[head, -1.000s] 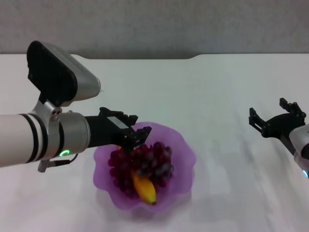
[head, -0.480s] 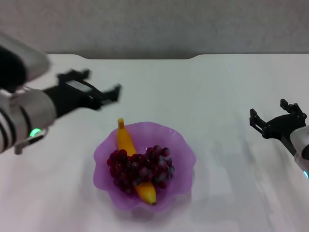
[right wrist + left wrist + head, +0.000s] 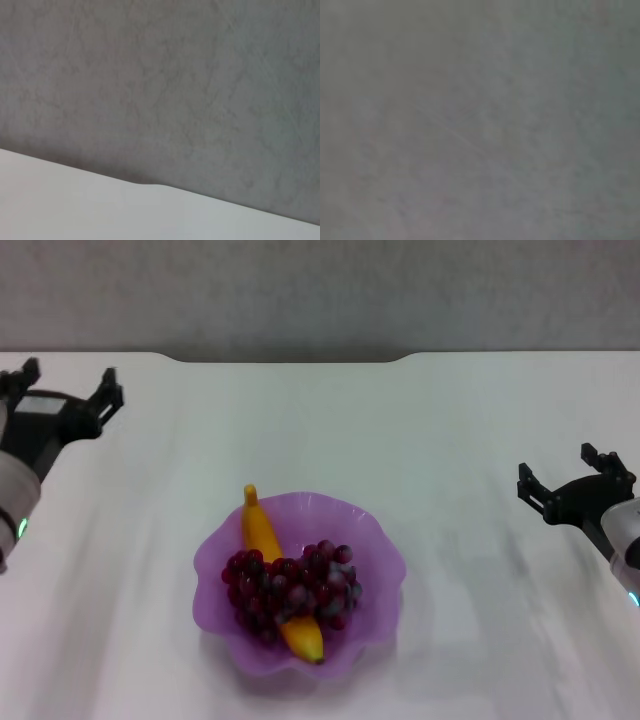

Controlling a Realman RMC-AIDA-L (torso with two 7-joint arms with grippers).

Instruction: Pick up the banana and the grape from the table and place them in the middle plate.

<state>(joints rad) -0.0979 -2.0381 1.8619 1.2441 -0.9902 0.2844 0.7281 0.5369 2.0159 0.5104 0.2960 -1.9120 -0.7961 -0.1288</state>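
Both fruits sit in the middle plate (image 3: 385,565) at the near centre of the white bench (image 3: 450,440): the banana (image 3: 262,532) lies lengthwise, the grape (image 3: 293,587) bunch draped across its middle. The left hand (image 3: 62,393) hangs at the far left, fingers spread, holding nothing. The right hand (image 3: 575,484) hovers at the right edge, equally wide and empty.

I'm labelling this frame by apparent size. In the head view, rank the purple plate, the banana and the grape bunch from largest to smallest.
1. The purple plate, clearly largest.
2. and 3. The grape bunch and the banana: unsure. The banana runs longer, but the grapes lie across its middle and cover more area.
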